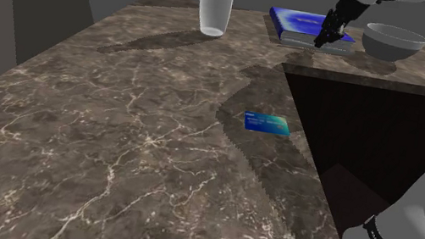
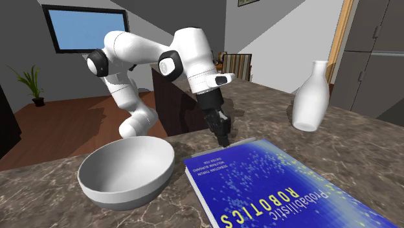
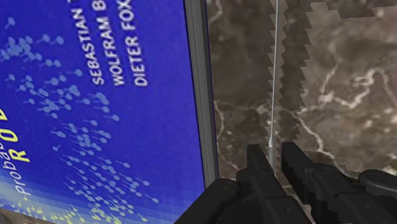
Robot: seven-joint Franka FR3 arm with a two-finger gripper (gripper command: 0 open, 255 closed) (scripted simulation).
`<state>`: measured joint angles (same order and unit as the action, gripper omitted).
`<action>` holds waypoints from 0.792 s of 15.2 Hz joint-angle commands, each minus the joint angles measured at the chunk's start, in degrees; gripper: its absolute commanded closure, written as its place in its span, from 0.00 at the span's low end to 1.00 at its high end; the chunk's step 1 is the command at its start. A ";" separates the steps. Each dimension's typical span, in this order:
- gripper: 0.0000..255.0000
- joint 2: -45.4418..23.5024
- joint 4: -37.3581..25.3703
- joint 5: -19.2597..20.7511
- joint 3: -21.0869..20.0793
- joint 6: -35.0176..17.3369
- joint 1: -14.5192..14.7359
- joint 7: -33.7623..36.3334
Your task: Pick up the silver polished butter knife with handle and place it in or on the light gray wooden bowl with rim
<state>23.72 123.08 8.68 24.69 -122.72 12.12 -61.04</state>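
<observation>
Wrist view: your claw (image 3: pixel 276 156) sits low over the marble table (image 3: pixel 343 76), astride the near end of the butter knife (image 3: pixel 273 76).
The thin silver butter knife lies just beside the blue book (image 3: pixel 95 114). You cannot tell whether the claw grips it. The pale bowl (image 2: pixel 123 184) stands near the book.

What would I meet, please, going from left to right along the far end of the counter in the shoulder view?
White vase → blue book → pale grey bowl.
</observation>
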 commanded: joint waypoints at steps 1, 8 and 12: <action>1.00 0.00 0.00 0.00 0.00 0.00 0.00 0.00; 1.00 -0.01 -0.77 -0.06 -0.08 0.76 0.04 -0.01; 1.00 -0.20 -3.99 -0.34 -0.35 3.80 0.23 -0.09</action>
<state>23.44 119.78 8.37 24.41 -119.70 12.34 -61.11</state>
